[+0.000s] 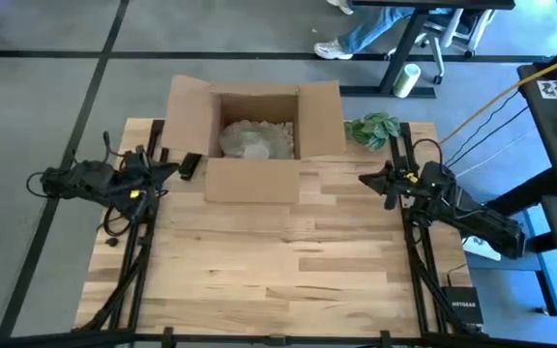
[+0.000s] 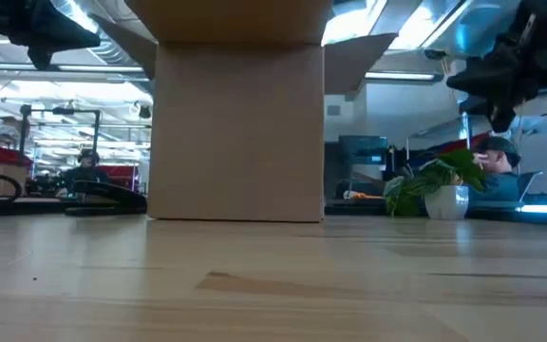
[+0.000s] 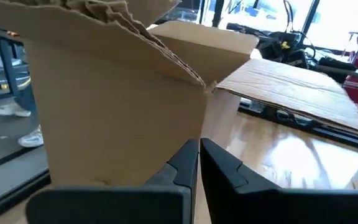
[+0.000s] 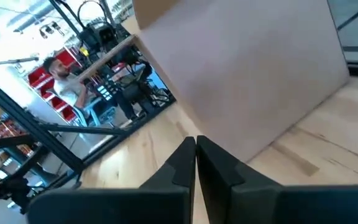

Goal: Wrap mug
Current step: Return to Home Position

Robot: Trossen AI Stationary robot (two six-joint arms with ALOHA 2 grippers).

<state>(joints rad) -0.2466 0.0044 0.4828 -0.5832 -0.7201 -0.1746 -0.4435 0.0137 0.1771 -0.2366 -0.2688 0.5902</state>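
Cardboard box (image 1: 251, 182) upright, plain brown, all four flaps splayed open; it stands between my left pincer (image 1: 174, 171) and my right pincer (image 1: 364, 179), close to each; bubble-wrapped mug (image 1: 252, 141), a pale crinkled bundle, lies inside on the box floor; mug itself hidden by wrap.

A workshop-like lab: grey taped floor (image 1: 37, 87), red shelving (image 4: 36, 81), ceiling strip lights (image 2: 65, 68), a person (image 2: 497, 157) seated behind.

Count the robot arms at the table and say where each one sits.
2. The left arm rests at the table's left edge, beside the cardboard box; the right arm rests at the right edge, near the potted plant. None appears hidden.
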